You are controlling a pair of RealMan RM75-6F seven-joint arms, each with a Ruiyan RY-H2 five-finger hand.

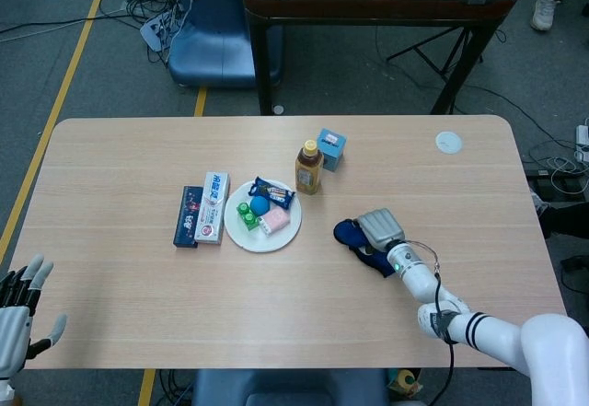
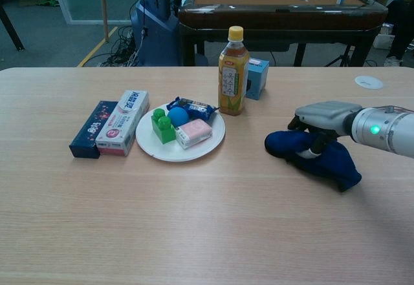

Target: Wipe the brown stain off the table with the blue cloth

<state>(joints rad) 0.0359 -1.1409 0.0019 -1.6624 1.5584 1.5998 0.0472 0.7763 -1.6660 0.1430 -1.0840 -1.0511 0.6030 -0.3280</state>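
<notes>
The dark blue cloth (image 2: pixel 310 156) lies bunched on the table right of the plate, also visible in the head view (image 1: pixel 354 237). My right hand (image 2: pixel 321 121) presses down on top of it, fingers curled into the fabric (image 1: pixel 379 229). No brown stain shows in either view; the cloth and hand cover that spot. My left hand (image 1: pixel 20 319) hangs off the table's near left corner with its fingers spread and nothing in it; the chest view does not show it.
A white plate (image 2: pixel 155 149) with green bricks, a blue ball and snack packs sits mid-table. A tea bottle (image 2: pixel 233 72) and a blue box (image 2: pixel 257 77) stand behind it. Two toothpaste boxes (image 2: pixel 121 130) lie left of the plate. A round white sticker (image 2: pixel 369 82) marks the far right.
</notes>
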